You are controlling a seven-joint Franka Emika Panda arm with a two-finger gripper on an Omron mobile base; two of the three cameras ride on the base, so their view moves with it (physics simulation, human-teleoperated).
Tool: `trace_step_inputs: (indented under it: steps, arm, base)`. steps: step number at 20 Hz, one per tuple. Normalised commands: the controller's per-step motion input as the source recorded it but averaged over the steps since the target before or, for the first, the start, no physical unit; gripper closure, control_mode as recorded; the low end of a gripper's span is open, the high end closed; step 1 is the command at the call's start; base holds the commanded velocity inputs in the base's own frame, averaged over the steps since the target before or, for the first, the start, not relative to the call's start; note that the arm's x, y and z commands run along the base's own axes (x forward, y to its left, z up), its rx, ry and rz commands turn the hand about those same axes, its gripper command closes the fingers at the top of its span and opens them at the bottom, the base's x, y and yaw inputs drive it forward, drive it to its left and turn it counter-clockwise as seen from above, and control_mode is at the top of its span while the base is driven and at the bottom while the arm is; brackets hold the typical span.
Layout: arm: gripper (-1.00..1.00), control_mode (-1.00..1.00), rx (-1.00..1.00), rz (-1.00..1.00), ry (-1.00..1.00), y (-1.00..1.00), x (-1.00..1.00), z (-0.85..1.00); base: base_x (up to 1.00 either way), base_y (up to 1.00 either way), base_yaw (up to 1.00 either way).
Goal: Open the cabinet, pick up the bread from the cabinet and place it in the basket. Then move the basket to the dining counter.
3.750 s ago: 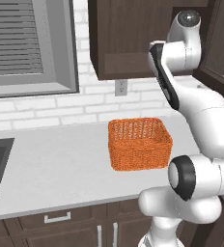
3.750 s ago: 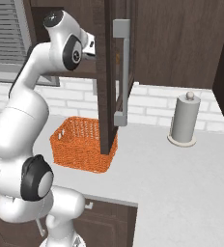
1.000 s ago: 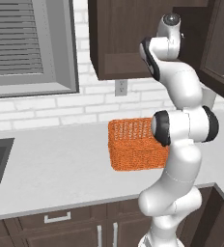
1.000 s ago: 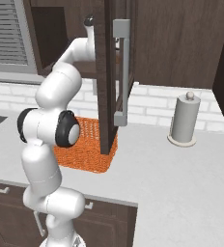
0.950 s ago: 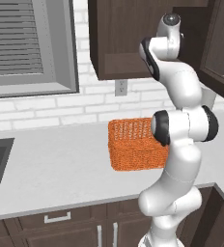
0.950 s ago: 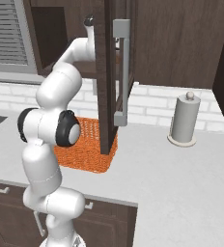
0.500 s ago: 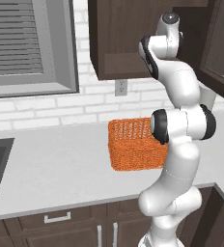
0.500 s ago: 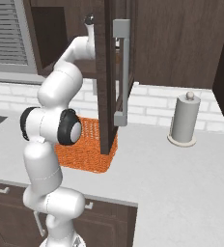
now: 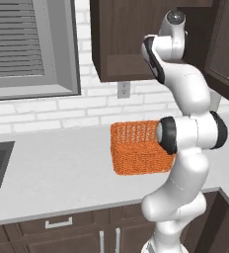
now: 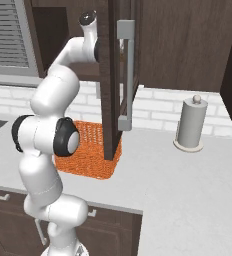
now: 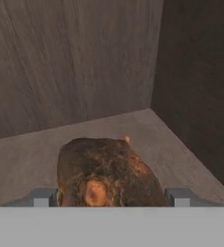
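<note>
bread (image 11: 106, 171): mottled dark brown, orange patches
cabinet (image 10: 109, 75): dark brown wood grain
basket (image 9: 136, 150): orange weave
paper towel roll (image 10: 190, 125): grey, perhaps shaded

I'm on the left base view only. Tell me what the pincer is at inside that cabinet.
Observer: Hand view: a dark crusty loaf of bread lies on the shelf between the two fingertips.
Operator: Report whether it's gripped.
Observer: I can't tell; the tips flank the bread, and contact isn't clear.
Operator: Give me the door's position.
Observer: Right base view: the cabinet door stands swung out, edge-on above the basket.
</note>
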Motion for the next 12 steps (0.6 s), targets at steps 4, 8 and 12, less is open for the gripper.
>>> trace_step_inputs:
  steps: [4, 8, 12]
  arm:
    - [1.00, -1.00, -0.01, 0.00, -0.20, 0.29, -0.69, -0.11]
    - [1.00, -1.00, 0.00, -0.03, -0.05, 0.28, -0.98, 0.29]
    - [1.00, -1.00, 0.03, -0.13, 0.05, 0.27, -1.00, 0.76]
  base:
    - [0.00, 0.00, 0.00]
    - [0.00, 0.00, 0.00]
    - [0.00, 0.00, 0.00]
